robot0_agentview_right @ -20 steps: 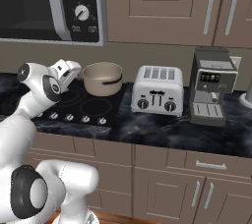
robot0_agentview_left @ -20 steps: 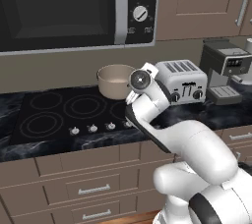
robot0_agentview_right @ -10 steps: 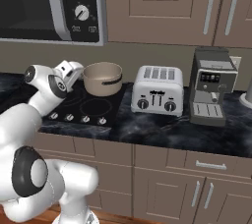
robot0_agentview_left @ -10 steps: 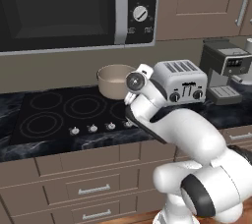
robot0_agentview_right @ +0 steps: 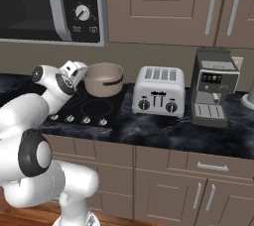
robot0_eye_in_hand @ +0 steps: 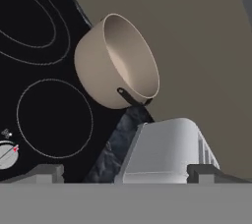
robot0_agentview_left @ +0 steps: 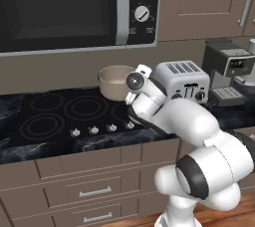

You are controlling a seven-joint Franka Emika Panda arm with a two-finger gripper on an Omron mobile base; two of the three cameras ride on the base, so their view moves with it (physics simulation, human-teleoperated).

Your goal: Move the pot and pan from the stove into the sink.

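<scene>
Black marbled surface (robot0_agentview_right: 163, 128) runs wall to wall, the stove (robot0_agentview_left: 60, 116) set into it under the microwave (robot0_agentview_left: 74, 9). The white toaster (robot0_agentview_right: 158, 90) stands just right of the stove. The beige pot (robot0_agentview_right: 103, 79) sits upright on the stove's back right corner, beside the toaster. The end effector (robot0_eye_in_hand: 125, 171) hovers near the pot, fingers spread apart, holding nothing.

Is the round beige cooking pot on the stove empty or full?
Empty: the round beige cooking pot shows a bare pale interior in the hand view, sitting upright on the black glass stove.
</scene>
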